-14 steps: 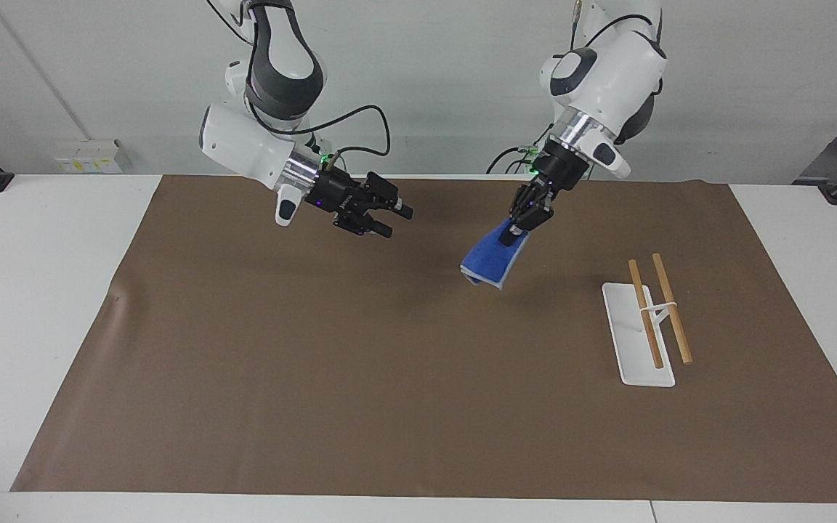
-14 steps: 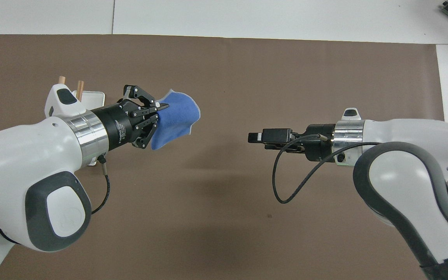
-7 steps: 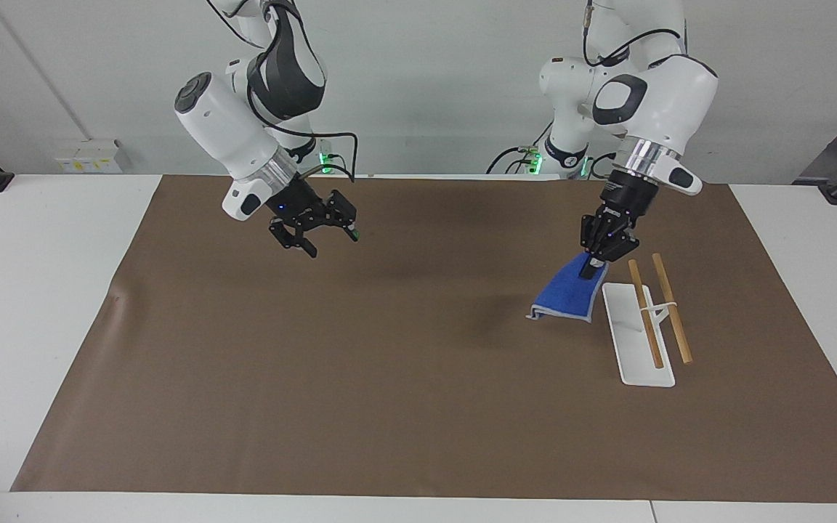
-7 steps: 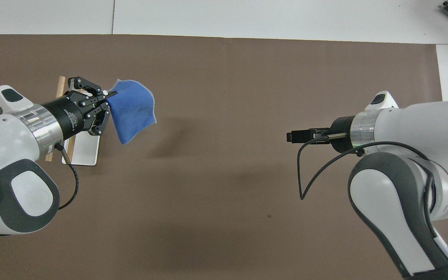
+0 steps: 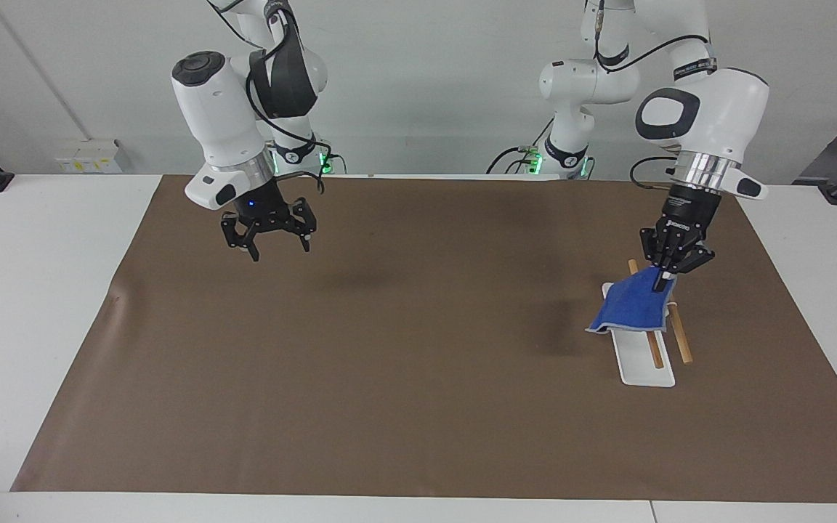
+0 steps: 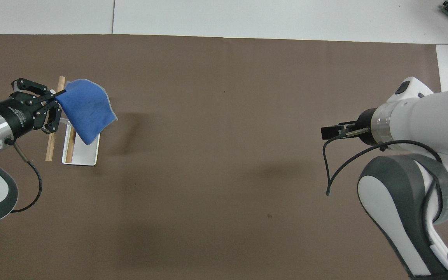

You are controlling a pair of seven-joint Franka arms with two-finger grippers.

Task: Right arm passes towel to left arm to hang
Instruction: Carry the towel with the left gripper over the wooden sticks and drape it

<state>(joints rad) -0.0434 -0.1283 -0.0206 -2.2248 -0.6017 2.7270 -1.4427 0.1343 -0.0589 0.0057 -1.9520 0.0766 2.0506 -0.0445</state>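
Note:
The blue towel [image 5: 633, 309] hangs from one corner in my left gripper [image 5: 660, 283], which is shut on it and points down. The towel droops over the part of the rack [image 5: 647, 367] nearer to the robots, covering part of the white base and both wooden rods [image 5: 681, 343]; whether it touches them I cannot tell. From overhead, the towel [image 6: 86, 112] spreads from the left gripper [image 6: 58, 93] across the rack [image 6: 88, 157]. My right gripper [image 5: 279, 248] hangs open with nothing in it over the mat at the right arm's end, also seen edge-on overhead [image 6: 328, 132].
A brown mat [image 5: 418, 378] covers most of the white table [image 5: 41, 290]. The rack stands on the mat at the left arm's end. The right arm's black cable [image 6: 336, 163] loops under its wrist.
The left gripper has carried the towel from the middle of the mat to over the rack. The right arm has drawn back toward its own end, turned to point down, and opened slightly wider.

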